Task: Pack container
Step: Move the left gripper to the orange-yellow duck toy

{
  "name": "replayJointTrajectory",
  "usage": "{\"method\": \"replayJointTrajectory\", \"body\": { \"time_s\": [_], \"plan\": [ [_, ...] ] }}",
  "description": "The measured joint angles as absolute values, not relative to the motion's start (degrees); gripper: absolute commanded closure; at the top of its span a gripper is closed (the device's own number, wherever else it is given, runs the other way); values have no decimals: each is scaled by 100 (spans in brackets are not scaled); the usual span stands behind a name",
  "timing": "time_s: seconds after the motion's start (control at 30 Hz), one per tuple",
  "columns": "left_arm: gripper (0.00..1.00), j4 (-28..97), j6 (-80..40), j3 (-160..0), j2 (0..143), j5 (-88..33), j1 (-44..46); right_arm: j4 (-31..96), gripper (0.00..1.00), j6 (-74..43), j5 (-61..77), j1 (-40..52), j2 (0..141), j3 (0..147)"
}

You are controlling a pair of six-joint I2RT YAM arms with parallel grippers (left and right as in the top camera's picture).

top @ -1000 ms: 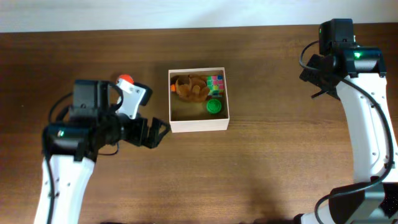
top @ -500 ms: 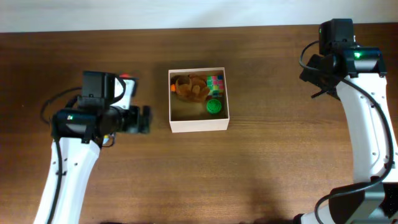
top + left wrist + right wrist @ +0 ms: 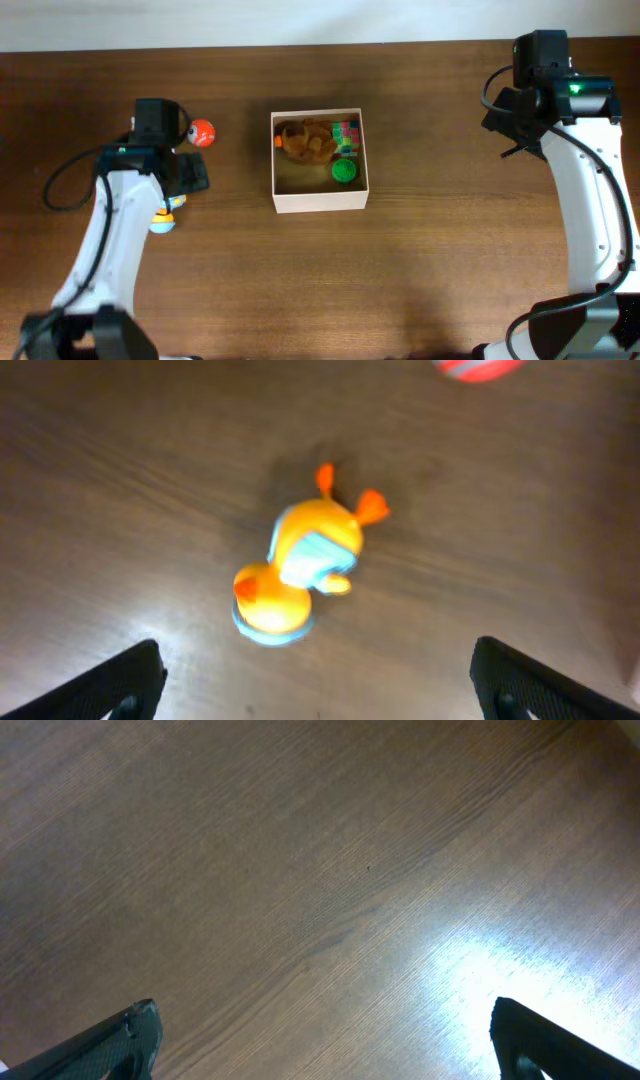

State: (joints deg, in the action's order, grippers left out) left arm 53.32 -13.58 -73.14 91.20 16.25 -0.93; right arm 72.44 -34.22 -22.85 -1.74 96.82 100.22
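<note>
The container [image 3: 321, 203], a square white-walled box with a tan inside, stands at the table's middle and holds a brown toy [image 3: 306, 142], a multicoloured cube [image 3: 346, 134] and a green round piece [image 3: 344, 171]. A yellow duck toy [image 3: 298, 567] with orange beak and blue trim lies on the table under my left gripper [image 3: 318, 685], which is open and empty above it. The duck also shows in the overhead view [image 3: 163, 217] beside the left arm. An orange-red ball [image 3: 202, 132] lies left of the container. My right gripper [image 3: 325, 1040] is open and empty over bare wood at the far right.
The ball's edge shows at the top of the left wrist view [image 3: 478, 368]. The brown wooden table [image 3: 430, 260] runs to a pale wall strip along the far edge. The right arm [image 3: 580, 200] stands along the right side.
My left arm has swung back to the left, away from the container. The duck, hidden under the arm before, now shows on the table.
</note>
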Motion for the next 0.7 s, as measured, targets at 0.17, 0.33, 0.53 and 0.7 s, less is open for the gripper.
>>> {"method": "replayJointTrajectory", "body": {
  "time_s": [0.17, 0.33, 0.53, 0.7],
  "plan": [
    [1, 5301, -1485, -7314, 9741, 1435, -460, 7244, 1, -3420, -2283, -174, 9682, 10022],
    [1, 5236, -1527, -7314, 10283, 1352, -683, 7242, 1, -3420, -2285, -174, 9682, 10022],
    [1, 4928, -1553, -7317, 10761, 1330, -716, 7244, 1, -3420, -2283, -174, 9682, 10022],
    [1, 4609, -1568, -7328, 11207, 1334, -716, 7244, 1, -3420, -2283, -174, 9682, 10022]
  ]
}}
